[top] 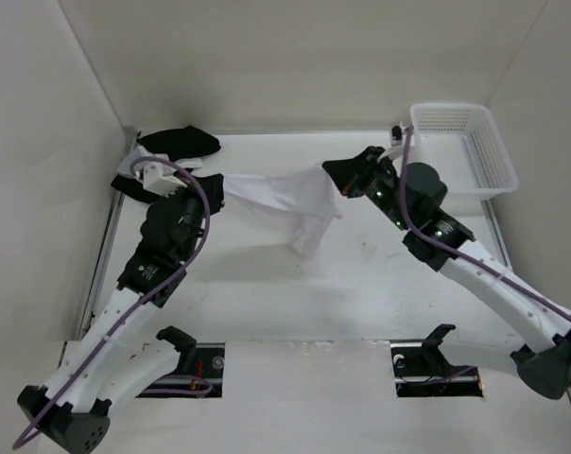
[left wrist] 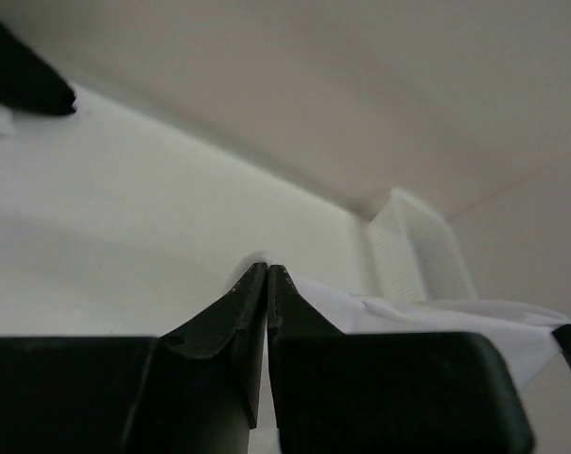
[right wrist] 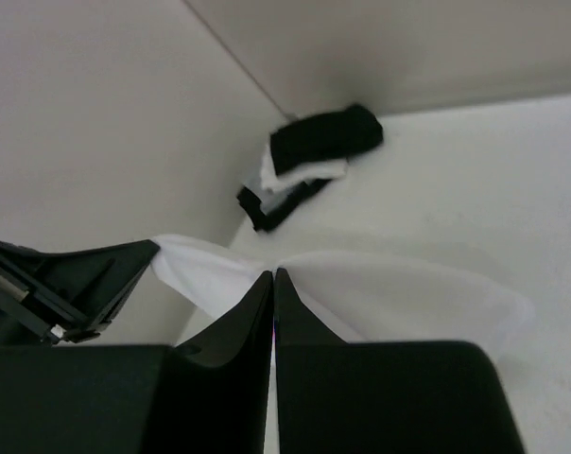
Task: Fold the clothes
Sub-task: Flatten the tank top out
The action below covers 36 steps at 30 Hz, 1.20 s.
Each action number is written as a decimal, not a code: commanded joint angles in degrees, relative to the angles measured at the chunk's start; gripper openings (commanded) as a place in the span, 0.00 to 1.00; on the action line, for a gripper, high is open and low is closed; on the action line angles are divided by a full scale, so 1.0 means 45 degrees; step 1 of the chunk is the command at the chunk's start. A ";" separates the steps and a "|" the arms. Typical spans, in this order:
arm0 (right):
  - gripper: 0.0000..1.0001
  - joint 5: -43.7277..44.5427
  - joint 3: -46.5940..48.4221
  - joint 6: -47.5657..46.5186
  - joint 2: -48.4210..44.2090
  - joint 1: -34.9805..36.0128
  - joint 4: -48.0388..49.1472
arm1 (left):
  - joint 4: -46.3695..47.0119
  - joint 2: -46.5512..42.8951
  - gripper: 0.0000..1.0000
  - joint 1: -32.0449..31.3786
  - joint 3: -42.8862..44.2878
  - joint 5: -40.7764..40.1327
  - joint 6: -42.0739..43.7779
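The clothes (top: pixel 281 194), one thin white T-shirt, hang stretched between my two grippers above the table, and a loose part droops toward the table (top: pixel 304 241). My left gripper (top: pixel 217 186) is shut on the shirt's left end. My right gripper (top: pixel 333 178) is shut on its right end. In the left wrist view the jaws (left wrist: pixel 267 270) meet and the white fabric (left wrist: pixel 408 317) runs off to the right. From the right wrist, the shut jaws (right wrist: pixel 273 274) pinch the fabric (right wrist: pixel 408 293), which spans over to the left gripper (right wrist: pixel 77 274).
A pile of black and white garments (top: pixel 177 147) lies in the back left corner, close behind the left gripper. A white plastic basket (top: pixel 465 147) stands at the back right. Walls enclose the table (top: pixel 267 303) on three sides.
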 commanded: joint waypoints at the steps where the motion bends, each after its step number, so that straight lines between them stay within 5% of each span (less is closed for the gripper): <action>1: 0.05 -0.0617 0.0576 -0.0587 -0.1356 0.0151 -0.1510 | 0.0204 -0.1331 0.02 -0.0454 0.1254 -0.0389 0.0610; 9: 0.07 -0.0519 -0.5569 0.1735 -0.5245 0.1421 -0.1785 | -0.1844 -0.3911 0.04 -0.3149 -0.1513 -0.2671 0.0318; 13: 0.07 -0.0988 -0.8169 0.2693 -0.5034 0.1072 -0.1551 | -0.3816 -0.4555 0.04 -0.3775 -0.3622 -0.3611 -0.1222; 17: 0.06 -0.0852 -0.8800 0.2832 -0.3494 0.0135 -0.0752 | -0.3473 -0.4286 0.05 -0.4437 -0.5400 -0.2522 -0.3019; 26: 0.04 -0.0969 -0.4684 0.1915 0.3613 -0.2286 0.1515 | 0.0455 -0.1063 0.09 -0.7602 -0.5931 -0.2246 -0.3491; 32: 0.03 -0.1943 0.0411 0.1798 0.8029 -0.4242 0.1869 | 0.3852 0.2060 0.26 -0.9908 -0.6928 -0.1660 -0.5425; 34: 0.07 -0.2178 0.0944 0.1719 0.8268 -0.4243 0.1673 | 0.4767 0.3151 0.37 -1.0026 -0.6812 -0.1174 -0.5407; 36: 0.22 -0.1908 0.0636 0.1231 0.7880 -0.4204 0.1634 | 0.5221 0.3606 0.42 -0.9813 -0.6772 -0.0956 -0.5153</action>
